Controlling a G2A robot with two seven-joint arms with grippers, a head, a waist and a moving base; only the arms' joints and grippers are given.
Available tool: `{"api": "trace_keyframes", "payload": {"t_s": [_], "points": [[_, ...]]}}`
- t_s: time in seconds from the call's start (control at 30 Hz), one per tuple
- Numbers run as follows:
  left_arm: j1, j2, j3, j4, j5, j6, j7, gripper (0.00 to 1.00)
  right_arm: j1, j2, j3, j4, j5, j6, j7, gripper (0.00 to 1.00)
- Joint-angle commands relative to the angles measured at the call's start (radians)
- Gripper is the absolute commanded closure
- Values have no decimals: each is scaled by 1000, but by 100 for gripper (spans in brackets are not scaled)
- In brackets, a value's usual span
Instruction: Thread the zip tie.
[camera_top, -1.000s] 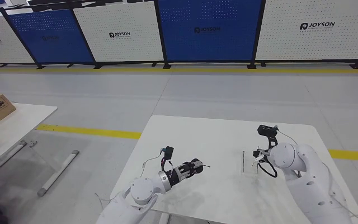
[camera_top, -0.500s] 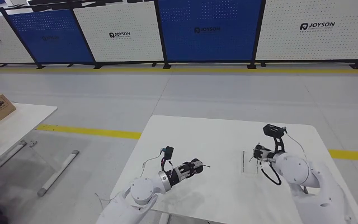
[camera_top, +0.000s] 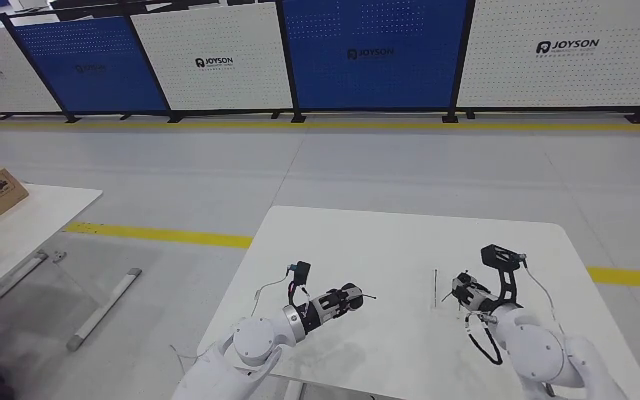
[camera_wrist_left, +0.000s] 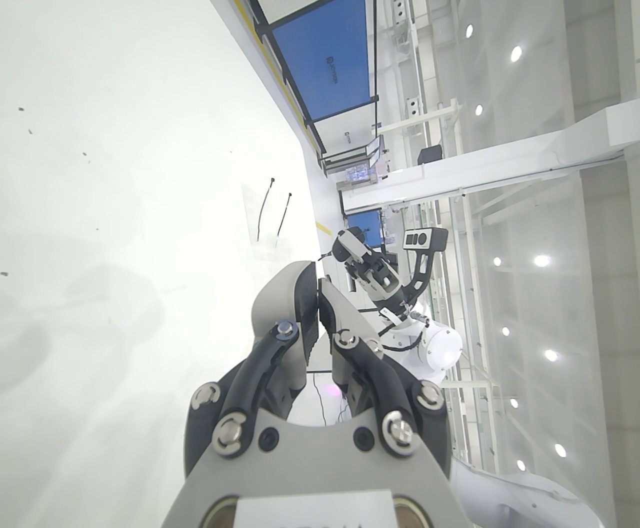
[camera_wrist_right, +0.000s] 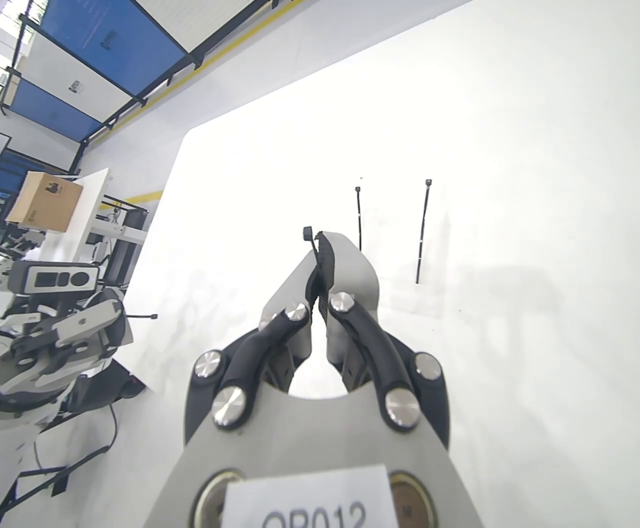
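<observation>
At the tip of the right gripper: the zip tie is pinched close to its head. The head sticks out just past the tips, above the table and not touching it.
Right grasp: clenched firmly on the zip tie, over the robot's near right part of the table.
On the left side: the left gripper is closed too, on a second tie. A short black end with a small knob stands out sideways from it. It is well apart from the right gripper.
Beyond the right gripper: two spare ties lie flat on the table, almost parallel.
Step in hand: by my judgement, the picked tie is being carried toward the other arm, so that a thin end can enter a head.
How to do it well: keep both grasps tight and turn the head until its slot faces the coming end. Hold the strip close to its end so it does not bend, and approach slowly in one straight line.
Change from one second ago: the right gripper has drawn back from the lying ties toward the robot, and its wrist has turned. The left arm is in the same place.
</observation>
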Motion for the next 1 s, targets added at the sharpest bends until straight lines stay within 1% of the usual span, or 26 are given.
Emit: {"api": "trace_keyframes", "payload": {"t_s": [0.0, 0.57, 0.6, 0.63, 0.7, 0.77, 0.87, 0.97], "points": [[0, 0, 0, 0, 0, 0, 0, 100, 0, 0, 0, 0, 0, 0, 0, 100], [0, 0, 0, 0, 0, 0, 0, 100, 0, 0, 0, 0, 0, 0, 0, 100], [0, 0, 0, 0, 0, 0, 0, 100, -4, 0, 1, -1, 2, -4, -17, 100], [0, 0, 0, 0, 0, 0, 0, 100, -16, 0, 10, -5, 14, -21, -50, 100], [0, 0, 0, 0, 0, 0, 0, 100, -50, 1, 43, -24, 65, -71, -100, 100], [0, 0, 0, 0, 0, 0, 0, 100, -107, 5, 90, -47, 113, -139, -159, 100], [0, 0, 0, 0, 0, 0, 0, 100, -192, 10, 130, -66, 164, -234, -228, 100], [0, 0, 0, 0, 0, 0, 0, 100, -244, 9, 128, -56, 202, -303, -289, 100]]}}
